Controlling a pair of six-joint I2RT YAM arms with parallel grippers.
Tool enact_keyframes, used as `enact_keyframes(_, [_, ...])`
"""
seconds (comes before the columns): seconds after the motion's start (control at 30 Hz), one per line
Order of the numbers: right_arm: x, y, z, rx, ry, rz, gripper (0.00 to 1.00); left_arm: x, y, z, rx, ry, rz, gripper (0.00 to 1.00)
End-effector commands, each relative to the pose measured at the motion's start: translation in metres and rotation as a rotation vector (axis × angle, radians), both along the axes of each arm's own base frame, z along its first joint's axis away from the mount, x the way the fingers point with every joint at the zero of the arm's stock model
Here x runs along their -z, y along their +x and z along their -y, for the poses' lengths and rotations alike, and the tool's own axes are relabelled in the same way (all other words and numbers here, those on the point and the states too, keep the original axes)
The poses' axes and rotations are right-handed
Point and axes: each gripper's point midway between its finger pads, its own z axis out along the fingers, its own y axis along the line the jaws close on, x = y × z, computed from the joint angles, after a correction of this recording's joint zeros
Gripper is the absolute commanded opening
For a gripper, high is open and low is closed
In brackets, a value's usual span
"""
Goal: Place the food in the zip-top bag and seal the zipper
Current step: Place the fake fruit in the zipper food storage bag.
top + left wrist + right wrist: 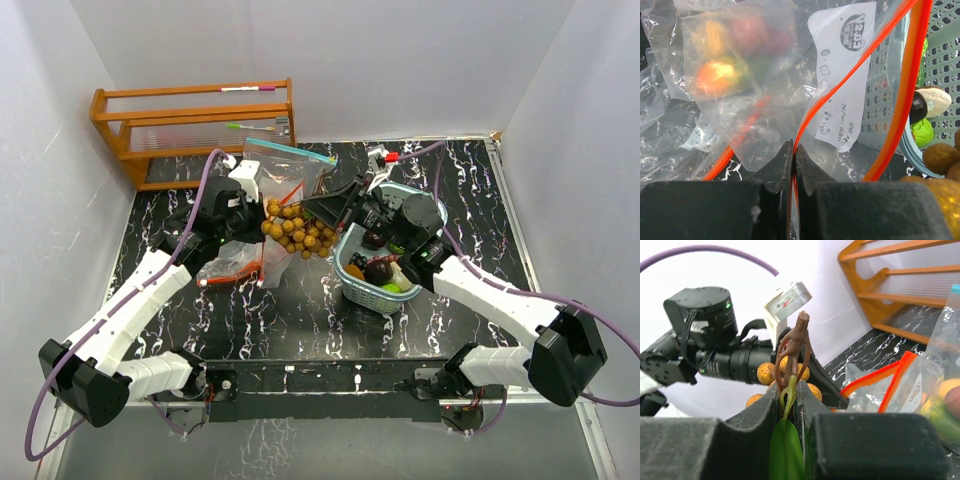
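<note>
Loading step: L gripper (792, 148) clamped on orange rim (914, 60) of zip-top bag (285, 165), R gripper (788, 390) clamped on stem (796, 337) of brown nut cluster (298, 232) hanging at bag mouth, prob not inside yet; next: R feeds cluster past rim, then lets go.

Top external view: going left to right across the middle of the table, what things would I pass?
zip-top bag → bunch of brown nuts → teal basket
</note>
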Motion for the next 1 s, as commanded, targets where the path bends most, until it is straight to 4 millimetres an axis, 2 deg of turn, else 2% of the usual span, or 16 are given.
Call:
enact_keyframes(0.0, [-0.037, 0.012, 0.003, 0.106, 0.163, 0.045, 0.08, -0.010, -0.003, -0.001, -0.007, -0.034, 0.023, 0.00])
enact_keyframes(0.1, [-0.023, 0.020, -0.011, 0.143, 0.107, 0.011, 0.08, -0.013, -0.003, -0.001, -0.008, -0.046, 0.030, 0.00])
enact_keyframes(0.2, [-0.008, 0.020, -0.016, 0.180, 0.063, -0.013, 0.08, -0.017, -0.003, -0.001, -0.010, -0.051, 0.040, 0.00])
enact_keyframes(0.57, [0.054, 0.033, 0.016, 0.388, -0.145, -0.161, 0.08, -0.028, -0.004, -0.006, -0.021, -0.051, 0.067, 0.00])
enact_keyframes(0.67, [0.062, 0.036, 0.022, 0.422, -0.179, -0.175, 0.08, -0.030, -0.005, -0.007, -0.024, -0.052, 0.072, 0.00])
enact_keyframes(0.77, [0.072, 0.039, 0.018, 0.418, -0.228, -0.182, 0.08, -0.032, -0.004, -0.007, -0.025, -0.052, 0.078, 0.00])
enact_keyframes(0.97, [0.076, 0.050, 0.009, 0.429, -0.262, -0.195, 0.08, -0.040, -0.004, -0.003, -0.015, -0.078, 0.087, 0.00])
